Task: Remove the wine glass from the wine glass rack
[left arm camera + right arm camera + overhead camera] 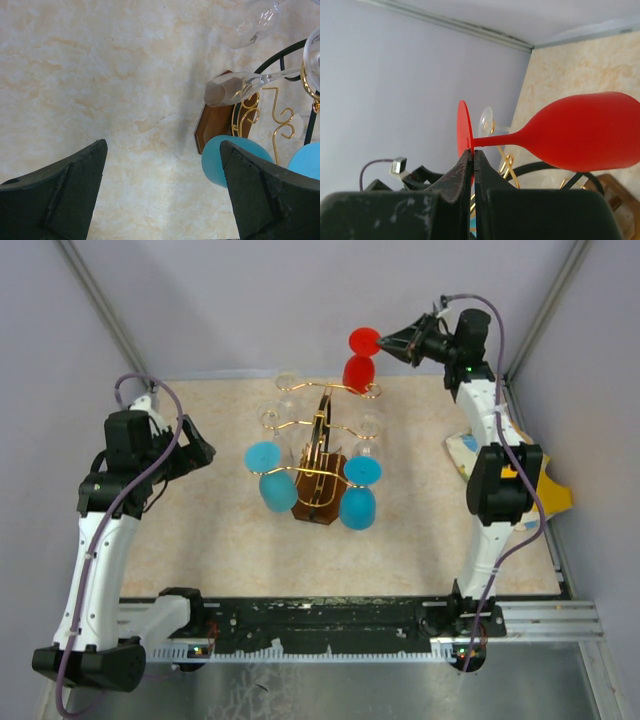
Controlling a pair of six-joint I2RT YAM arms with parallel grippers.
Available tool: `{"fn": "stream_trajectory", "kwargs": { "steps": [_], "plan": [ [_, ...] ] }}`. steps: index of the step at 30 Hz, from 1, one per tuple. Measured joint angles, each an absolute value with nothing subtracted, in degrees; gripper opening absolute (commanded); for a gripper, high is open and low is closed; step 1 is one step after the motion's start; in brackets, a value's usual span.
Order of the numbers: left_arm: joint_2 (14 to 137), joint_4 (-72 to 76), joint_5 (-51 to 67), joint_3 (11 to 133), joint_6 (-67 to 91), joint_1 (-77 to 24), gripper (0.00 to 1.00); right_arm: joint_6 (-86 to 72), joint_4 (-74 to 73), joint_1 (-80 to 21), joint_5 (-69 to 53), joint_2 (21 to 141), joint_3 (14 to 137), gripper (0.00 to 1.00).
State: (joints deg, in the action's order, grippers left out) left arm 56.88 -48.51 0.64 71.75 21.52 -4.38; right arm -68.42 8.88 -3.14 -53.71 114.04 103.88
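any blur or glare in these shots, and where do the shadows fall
Top external: even soft light, sharp, hardly any shadow around the wine glass rack. Left wrist: a soft grey shadow band across the table; the clear glass looks hazy. Right wrist: the red wine glass is crisp, the right gripper near the lens slightly soft.

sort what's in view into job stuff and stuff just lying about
Job: red wine glass, foot pinched in the right end effector; wine glass rack.
Bystanders: yellow object at the right edge of the table; blue glasses and clear glasses, hanging on the rack.
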Motion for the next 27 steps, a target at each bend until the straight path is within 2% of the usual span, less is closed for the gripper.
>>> {"fn": "stream_trajectory", "kwargs": {
  "steps": [5,9,11,20,27],
  "plan": [
    [56.88,-48.51,0.6,71.75,21.12,-4.38,1.0,-61.01,-4.75,1.39,-51.62,120.99,120.44,0.0],
    [56.88,-48.29,0.69,71.35,21.17,-4.38,1.0,-48.1,-23.88,4.29,-43.24,129.21,143.74,0.0],
    [56.9,-47.97,0.73,70.7,21.17,-4.38,1.0,-40.88,-30.87,5.06,-36.69,130.34,149.42,0.0],
    [58.13,-44.69,0.73,66.85,20.64,-4.38,1.0,-13.54,-45.87,-2.5,-1.96,130.72,147.06,0.0],
    [59.48,-41.63,2.15,63.94,20.12,-4.38,0.99,2.92,-39.66,-11.31,26.76,133.45,139.11,0.0]
  ]
}}
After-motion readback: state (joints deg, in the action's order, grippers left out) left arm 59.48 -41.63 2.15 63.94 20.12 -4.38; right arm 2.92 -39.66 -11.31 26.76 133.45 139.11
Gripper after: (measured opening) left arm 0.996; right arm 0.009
